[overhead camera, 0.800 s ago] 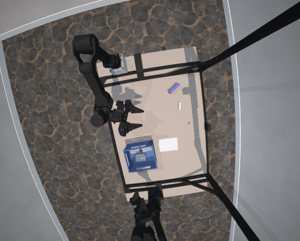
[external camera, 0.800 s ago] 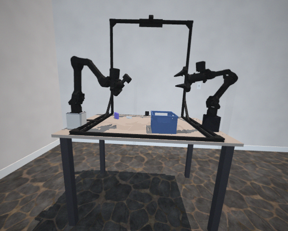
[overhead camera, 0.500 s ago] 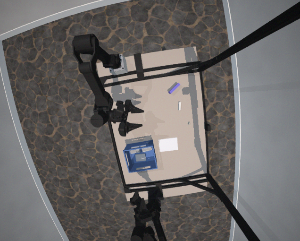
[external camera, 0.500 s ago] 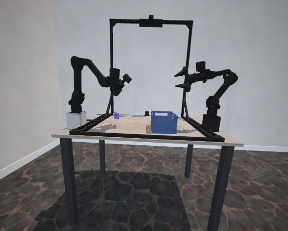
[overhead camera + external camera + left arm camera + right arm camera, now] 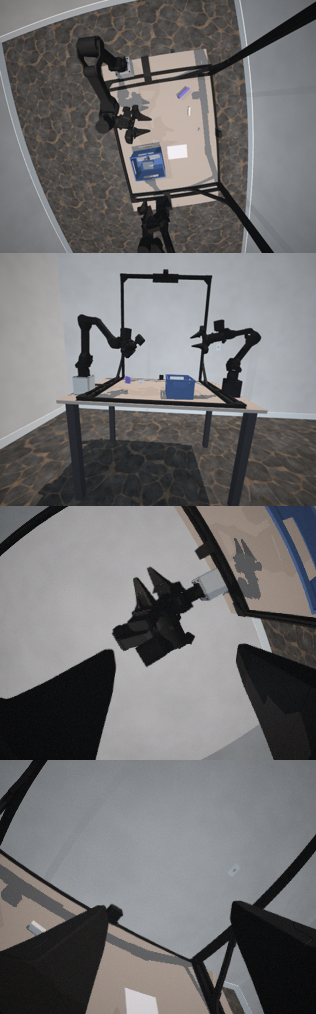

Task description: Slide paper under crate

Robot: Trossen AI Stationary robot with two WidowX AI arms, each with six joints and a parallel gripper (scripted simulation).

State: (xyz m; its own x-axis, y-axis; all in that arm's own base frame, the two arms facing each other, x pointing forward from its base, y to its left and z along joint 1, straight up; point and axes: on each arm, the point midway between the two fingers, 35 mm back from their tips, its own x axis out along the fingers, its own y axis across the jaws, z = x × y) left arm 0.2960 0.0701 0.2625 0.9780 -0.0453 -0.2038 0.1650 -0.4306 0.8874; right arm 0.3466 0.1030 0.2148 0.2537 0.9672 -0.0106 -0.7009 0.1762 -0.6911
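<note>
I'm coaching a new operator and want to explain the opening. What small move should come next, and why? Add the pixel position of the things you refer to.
I'd ease the left gripper (image 5: 147, 204) (image 5: 191, 342) (image 5: 177, 656) down toward the blue plastic crate's (image 5: 150, 172) (image 5: 180, 390) (image 5: 300, 511) rim: it hangs open above the table, and the white paper sheet (image 5: 177, 152) (image 5: 141, 1002) lies wholly outside the crate.

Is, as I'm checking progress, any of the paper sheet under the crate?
No, a strip of table shows between the white sheet and the blue crate.
</note>
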